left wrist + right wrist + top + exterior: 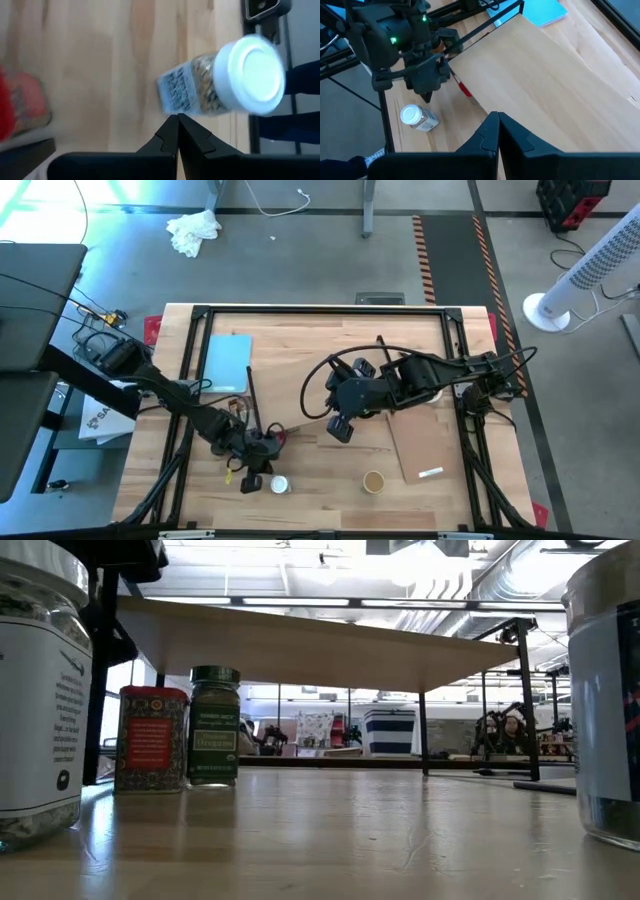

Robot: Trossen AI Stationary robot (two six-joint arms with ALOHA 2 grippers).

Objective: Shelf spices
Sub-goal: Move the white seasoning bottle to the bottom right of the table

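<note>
Two claws, both clenched, empty: left claw [427, 95] just above white-lid jar [417, 118] on tabletop [320, 480] near shelf [545, 85]; right claw [340, 428] over shelf; tan-top jar [373, 481] apart

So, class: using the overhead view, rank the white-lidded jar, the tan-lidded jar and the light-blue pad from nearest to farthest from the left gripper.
1. White-lidded jar: right beside the shut left gripper, at the table's near edge.
2. Tan-lidded jar: farther right along the same near edge.
3. Light-blue pad: toward the far left of the table, past the shelf edge.
</note>
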